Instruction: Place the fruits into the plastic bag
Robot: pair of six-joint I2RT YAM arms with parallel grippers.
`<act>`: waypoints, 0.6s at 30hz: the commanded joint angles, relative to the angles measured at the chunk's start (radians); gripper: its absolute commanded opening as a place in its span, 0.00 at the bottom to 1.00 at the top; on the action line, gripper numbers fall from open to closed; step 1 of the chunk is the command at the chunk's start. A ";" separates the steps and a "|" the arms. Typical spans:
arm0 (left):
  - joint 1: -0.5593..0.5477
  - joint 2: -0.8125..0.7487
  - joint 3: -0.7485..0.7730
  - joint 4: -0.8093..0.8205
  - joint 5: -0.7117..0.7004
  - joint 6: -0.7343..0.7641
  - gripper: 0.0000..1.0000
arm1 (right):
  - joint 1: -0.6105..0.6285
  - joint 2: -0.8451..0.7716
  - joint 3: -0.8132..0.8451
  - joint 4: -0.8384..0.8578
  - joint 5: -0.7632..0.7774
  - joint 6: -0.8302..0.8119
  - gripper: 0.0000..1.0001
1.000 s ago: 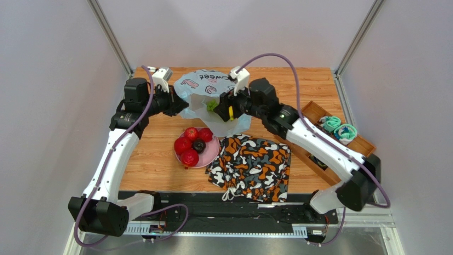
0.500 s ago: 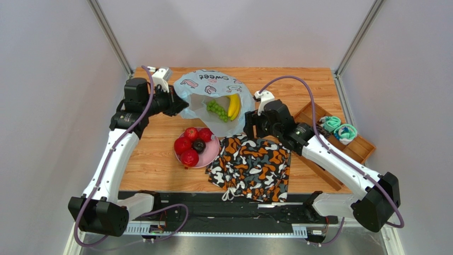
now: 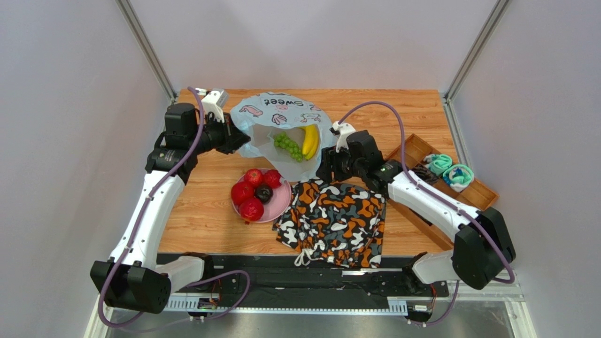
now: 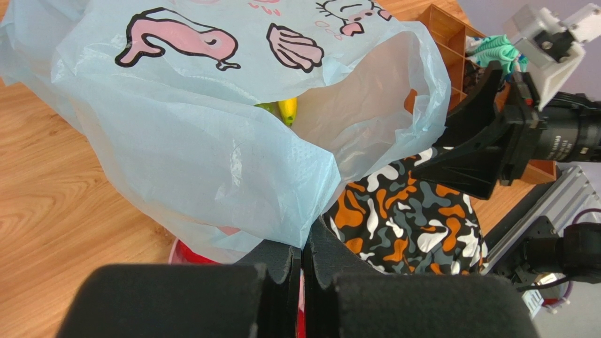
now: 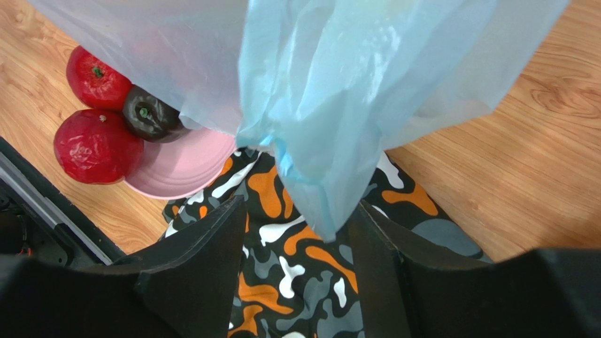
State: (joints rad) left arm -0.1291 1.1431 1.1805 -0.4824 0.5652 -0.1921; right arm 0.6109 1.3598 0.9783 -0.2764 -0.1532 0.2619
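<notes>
From above and behind the arms, the top camera looked down over the whole wooden table (image 3: 204, 211). The left wrist camera sat hard against the light-blue crinkly plastic bag (image 4: 197, 155), facing rightward across it. The right wrist camera looked steeply down, close under the bag's edge. All three caught the bag and the orange-black-white camouflage cloth (image 3: 331, 215).

We note a wood-grain tabletop (image 3: 204, 211) boxed in by plain pale grey walls: left (image 3: 63, 141), far (image 3: 310, 42), right (image 3: 543, 105). Slim metal posts run up at the far-left (image 3: 144, 46) and far-right (image 3: 477, 46) corners. A black rail (image 3: 303, 271) lines the table's near edge, with brushed metal (image 3: 310, 325) nearer still. Light is even and soft, with faint shadows.
</notes>
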 commanded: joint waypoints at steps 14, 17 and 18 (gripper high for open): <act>0.048 0.053 0.224 0.046 0.087 -0.102 0.00 | -0.063 0.021 0.503 -0.034 -0.056 -0.184 0.00; 0.049 0.064 0.243 0.073 0.102 -0.129 0.00 | -0.091 0.041 0.543 -0.007 -0.022 -0.184 0.00; 0.049 0.081 0.240 0.073 0.102 -0.124 0.00 | -0.102 0.054 0.546 -0.007 -0.007 -0.165 0.00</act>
State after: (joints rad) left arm -0.0818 1.2209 1.3754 -0.4728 0.6151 -0.2691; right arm 0.5438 1.4181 1.4746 -0.2966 -0.2176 0.1112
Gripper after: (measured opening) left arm 0.008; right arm 0.006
